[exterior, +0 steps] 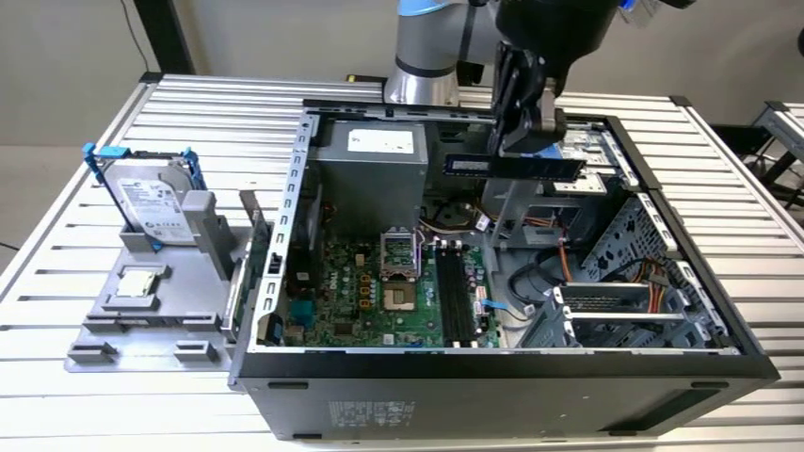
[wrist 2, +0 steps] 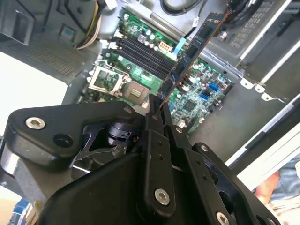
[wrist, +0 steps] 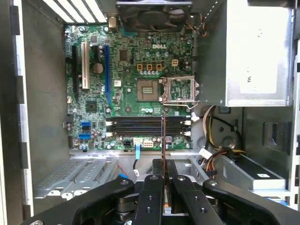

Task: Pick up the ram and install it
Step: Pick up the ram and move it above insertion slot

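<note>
My gripper (exterior: 525, 151) is shut on the ram (exterior: 553, 167), a long thin dark stick held level above the open computer case (exterior: 503, 363), over its back right part. In the second wrist view the ram (wrist 2: 192, 51) juts out from the closed fingertips (wrist 2: 151, 112) over the green motherboard (wrist 2: 197, 93). The first wrist view catches the ram (wrist: 163, 136) edge-on, hanging above and across the black memory slots (wrist: 147, 126) without touching them. In the exterior view the memory slots (exterior: 458, 292) lie well below the stick, to its left.
A grey power supply (exterior: 371, 169) stands at the case's back, and a drive cage (exterior: 628, 292) with cables fills the exterior view's right. The processor socket (wrist: 149, 89) sits beside the slots. Outside the case, a grey holder (exterior: 188, 325) carries a blue-framed hard drive (exterior: 157, 207) and a square silver chip (exterior: 138, 281).
</note>
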`<control>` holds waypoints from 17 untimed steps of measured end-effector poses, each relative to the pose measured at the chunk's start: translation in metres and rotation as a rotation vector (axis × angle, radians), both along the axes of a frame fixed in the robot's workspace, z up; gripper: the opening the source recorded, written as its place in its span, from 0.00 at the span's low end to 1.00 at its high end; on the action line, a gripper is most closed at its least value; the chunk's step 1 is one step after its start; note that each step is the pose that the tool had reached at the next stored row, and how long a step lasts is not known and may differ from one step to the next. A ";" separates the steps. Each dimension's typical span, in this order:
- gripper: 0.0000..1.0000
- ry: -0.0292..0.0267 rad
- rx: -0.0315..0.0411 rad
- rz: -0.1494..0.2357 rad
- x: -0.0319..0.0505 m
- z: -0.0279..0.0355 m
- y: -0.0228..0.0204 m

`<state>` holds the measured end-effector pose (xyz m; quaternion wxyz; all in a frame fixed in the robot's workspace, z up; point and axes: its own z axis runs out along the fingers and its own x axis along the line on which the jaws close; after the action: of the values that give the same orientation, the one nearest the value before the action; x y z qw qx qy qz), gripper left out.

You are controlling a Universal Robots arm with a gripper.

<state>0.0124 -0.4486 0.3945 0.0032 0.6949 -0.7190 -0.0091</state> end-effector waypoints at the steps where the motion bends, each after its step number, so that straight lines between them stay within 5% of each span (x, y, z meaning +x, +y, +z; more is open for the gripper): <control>1: 0.00 -0.0001 0.0000 0.000 0.0000 0.0000 0.0026; 8: 0.00 -0.0001 -0.0001 0.006 0.0000 0.0000 0.0158; 17: 0.00 -0.0012 0.0001 0.020 0.0000 0.0000 0.0161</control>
<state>0.0124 -0.4325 0.3945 0.0028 0.7021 -0.7120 -0.0087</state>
